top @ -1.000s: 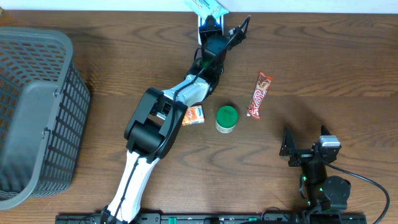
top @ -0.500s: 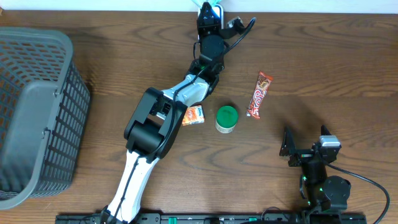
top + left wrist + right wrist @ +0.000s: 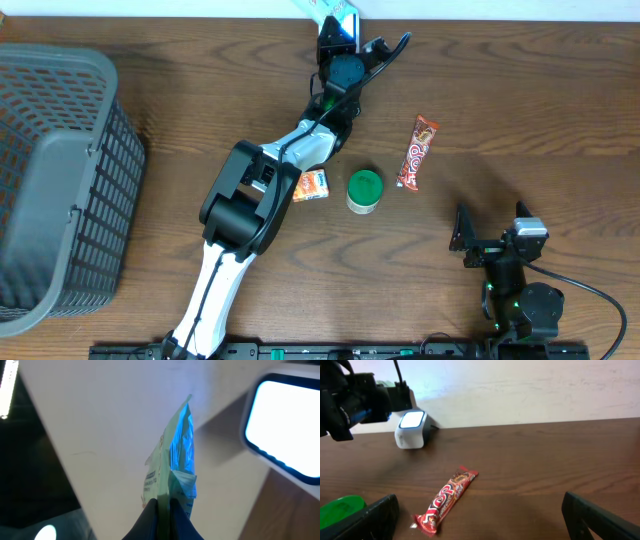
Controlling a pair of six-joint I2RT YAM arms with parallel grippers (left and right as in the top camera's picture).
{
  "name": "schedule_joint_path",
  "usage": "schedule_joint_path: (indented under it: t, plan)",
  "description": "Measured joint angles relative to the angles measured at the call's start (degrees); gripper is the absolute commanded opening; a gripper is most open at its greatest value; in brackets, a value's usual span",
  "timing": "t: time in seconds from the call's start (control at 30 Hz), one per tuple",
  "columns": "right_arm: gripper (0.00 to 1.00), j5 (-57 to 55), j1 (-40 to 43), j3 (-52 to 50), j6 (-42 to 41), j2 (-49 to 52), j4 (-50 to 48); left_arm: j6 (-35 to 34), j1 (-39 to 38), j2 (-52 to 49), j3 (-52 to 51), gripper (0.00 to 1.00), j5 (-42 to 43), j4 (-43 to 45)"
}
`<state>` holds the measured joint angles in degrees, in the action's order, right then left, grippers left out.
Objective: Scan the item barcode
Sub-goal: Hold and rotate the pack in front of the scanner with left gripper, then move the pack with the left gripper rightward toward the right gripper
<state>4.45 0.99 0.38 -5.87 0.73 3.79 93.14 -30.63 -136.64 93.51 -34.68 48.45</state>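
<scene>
- While I watch, left tool (image 3: 163,510) is clamped on the packet (image 3: 177,465), up at the far edge of the table (image 3: 545,460), beside the lit scanner (image 3: 287,430).
- Right tool (image 3: 482,517) sits wide apart, candy bar (image 3: 447,500) in front of it.

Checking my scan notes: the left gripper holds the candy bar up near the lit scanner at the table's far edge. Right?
No. The left gripper holds a pale green packet, not the candy bar, up near the lit scanner at the table's far edge. The left wrist view shows the packet pinched; the right wrist view shows the bar lying on the table.
</scene>
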Motion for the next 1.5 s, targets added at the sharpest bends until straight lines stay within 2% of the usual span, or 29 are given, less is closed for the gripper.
schedule_joint_path:
  t: [0.43,0.57,0.63,0.93,1.13,1.33,1.5]
  plan:
    - [0.99,-0.02,0.0,0.0,0.0,0.0,-0.02,-4.04,2.38,-8.09,0.0,0.07,0.17,0.26]
    - [0.99,0.0,0.0,0.0,0.0,0.0,0.0,-5.77,1.81,-8.61,-0.07,0.07,-0.17,10.12]
    - [0.99,-0.02,0.0,0.0,0.0,0.0,-0.02,-6.25,1.4,-7.91,0.0,0.07,-0.2,13.18]
    - [0.99,0.0,0.0,0.0,0.0,0.0,-0.02,-6.51,-0.68,1.14,0.0,0.07,-2.67,13.07]
    - [0.99,0.0,0.0,0.0,0.0,0.0,-0.02,-11.34,-3.34,14.64,0.0,0.07,-12.11,13.4]
    - [0.99,0.0,0.0,0.0,0.0,0.0,-0.04,-21.16,-7.74,26.75,0.17,0.07,-30.8,8.26]
    - [0.99,0.0,0.0,0.0,0.0,0.0,-0.07,-25.33,-13.46,29.57,0.17,0.07,-43.6,7.13]
